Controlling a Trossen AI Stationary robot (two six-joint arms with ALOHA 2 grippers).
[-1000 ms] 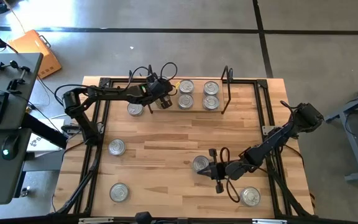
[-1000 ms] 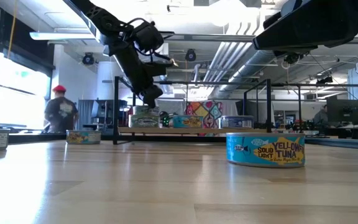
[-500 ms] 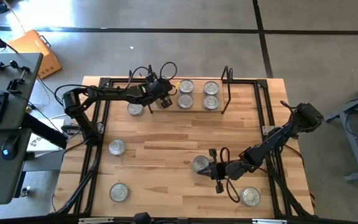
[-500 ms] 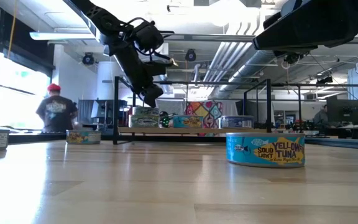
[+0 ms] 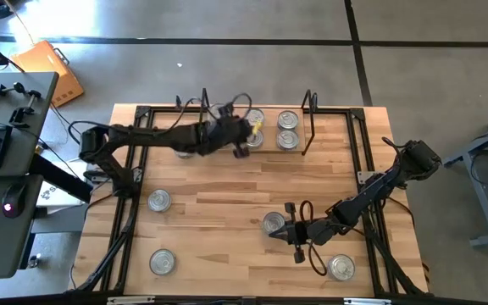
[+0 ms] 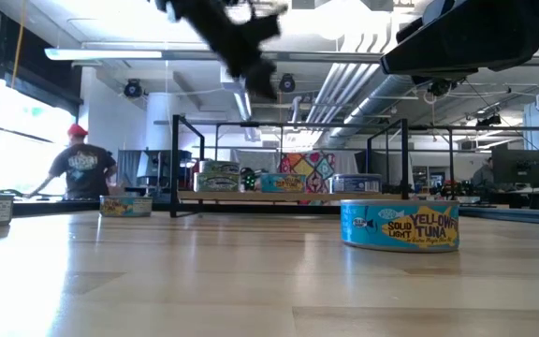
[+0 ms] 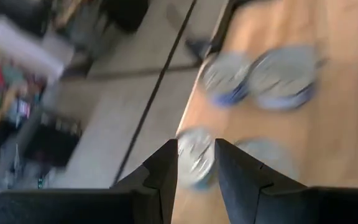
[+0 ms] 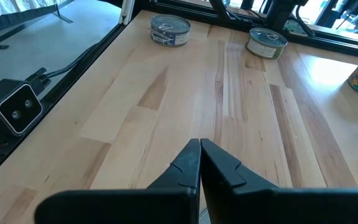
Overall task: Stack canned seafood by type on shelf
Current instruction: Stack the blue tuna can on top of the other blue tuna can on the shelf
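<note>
Jaws on the left gripper (image 5: 242,151) stand slightly apart and hold nothing; it hangs in the air just off the shelf (image 5: 269,153) at the table's far edge, where four cans (image 5: 287,139) sit in pairs. Loose cans lie along the left edge (image 5: 159,201), one (image 5: 273,223) mid-table beside the right gripper (image 8: 200,149), whose jaws are shut and empty, and one (image 5: 341,267) at the near right corner. Risk, I judge: a low sweep by the left arm could knock the shelved cans.
</note>
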